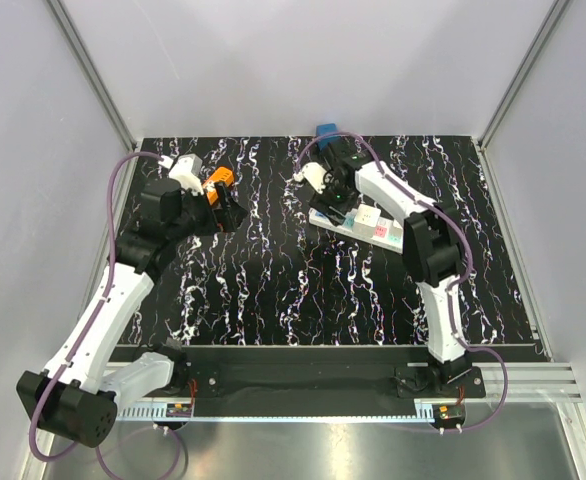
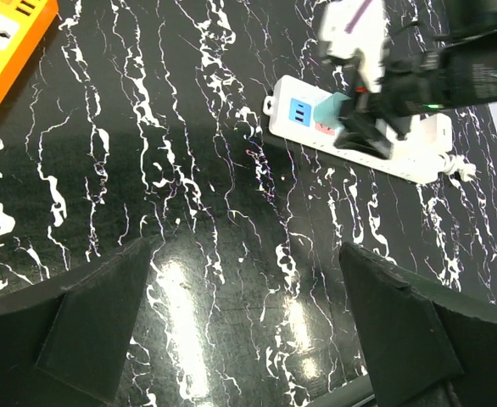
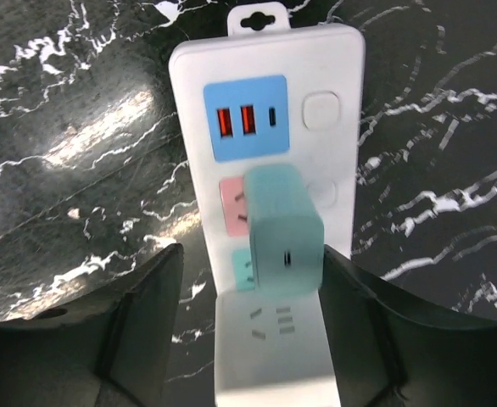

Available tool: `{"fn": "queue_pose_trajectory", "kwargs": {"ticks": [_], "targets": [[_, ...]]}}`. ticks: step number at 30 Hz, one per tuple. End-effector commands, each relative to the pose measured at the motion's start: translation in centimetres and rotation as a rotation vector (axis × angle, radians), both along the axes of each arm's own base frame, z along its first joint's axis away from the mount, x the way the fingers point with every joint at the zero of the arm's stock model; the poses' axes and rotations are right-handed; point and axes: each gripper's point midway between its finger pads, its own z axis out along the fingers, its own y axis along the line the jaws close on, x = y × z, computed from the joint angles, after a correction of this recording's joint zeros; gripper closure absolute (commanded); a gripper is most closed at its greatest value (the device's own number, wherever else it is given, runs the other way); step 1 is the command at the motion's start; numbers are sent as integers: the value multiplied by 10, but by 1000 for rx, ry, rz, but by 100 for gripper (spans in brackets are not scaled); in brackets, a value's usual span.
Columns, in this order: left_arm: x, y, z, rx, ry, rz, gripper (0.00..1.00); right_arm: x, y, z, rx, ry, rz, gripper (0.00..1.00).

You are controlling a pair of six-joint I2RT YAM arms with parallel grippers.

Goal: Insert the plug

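Note:
The plug [image 3: 285,229], a teal cube, stands on the white power strip [image 3: 333,76] over its pink and teal sockets, below the blue USB panel. My right gripper [image 3: 250,254] is open around it. The right finger [image 3: 376,322] sits close beside the plug and the left finger [image 3: 138,314] stands well clear. In the top view this gripper [image 1: 338,195] hovers over the strip's [image 1: 373,228] far end. My left gripper [image 2: 244,246] is open over bare tabletop with nothing between its fingers, and it looks across at the strip [image 2: 418,148] and plug [image 2: 333,108].
An orange power strip [image 1: 218,185] lies at the back left, beside the left gripper [image 1: 228,212], and shows in the left wrist view's top left corner [image 2: 7,42]. A blue object [image 1: 326,130] sits at the table's back edge. Grey walls enclose the black marbled table [image 1: 293,280].

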Motion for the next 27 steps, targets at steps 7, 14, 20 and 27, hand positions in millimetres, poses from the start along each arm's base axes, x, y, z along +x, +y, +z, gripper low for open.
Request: {"fn": "queue_pose_trajectory", "kwargs": {"ticks": [7,14,20,27], "targets": [[9,-1,0,19,-37,-22,1,38,6,116,194,-353,-215,27],[16,6,-10,60,-29,12,1,145,-20,144,237,-634,-733,28],[23,12,-21,78,2,64,1,187,-13,151,386,-677,-867,19],[25,4,-31,70,26,32,1,241,2,161,734,-755,-903,16]]}}
